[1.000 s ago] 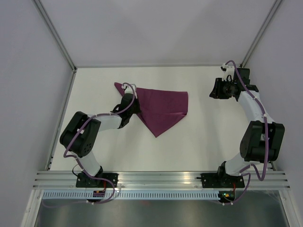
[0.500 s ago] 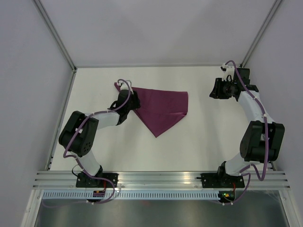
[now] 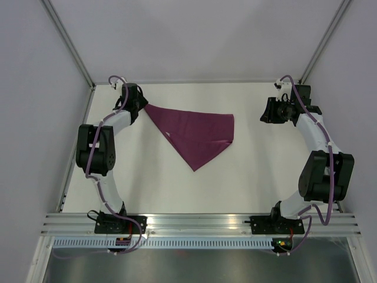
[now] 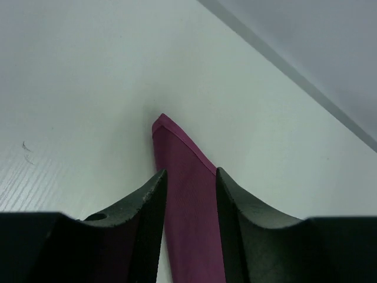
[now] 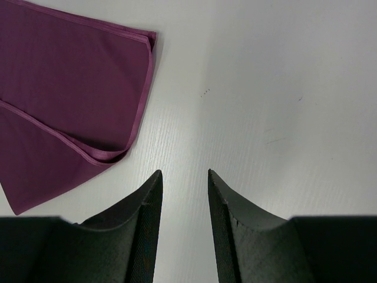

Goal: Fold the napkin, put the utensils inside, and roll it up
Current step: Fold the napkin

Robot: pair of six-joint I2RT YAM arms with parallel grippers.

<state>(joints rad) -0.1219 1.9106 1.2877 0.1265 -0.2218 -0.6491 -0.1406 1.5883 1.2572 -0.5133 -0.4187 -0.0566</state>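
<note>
Folded into a rough triangle, a plum-purple napkin (image 3: pixel 197 132) lies flat on the white table (image 3: pixel 259 171), its long edge on the far side and its point aimed toward the arms' bases. At the napkin's far-left corner, the left gripper (image 3: pixel 134 101) is poised with its dark fingers (image 4: pixel 150 200) parted. In the wrist view, a narrow strip of the cloth runs up through the gap and ends in a hemmed tip just beyond the fingertips. Whether the pads touch the fabric cannot be told from that view. Off the napkin's right-hand corner, and clear of the cloth, the right gripper (image 3: pixel 269 111) hangs over bare tabletop, jaws spread and holding nothing. Its wrist camera shows that corner to the upper left of the fingers: two layers of cloth, one lying on the other, their hems curving together where the fold turns. From above, the upper layer's edge runs as a line across the napkin.
</note>
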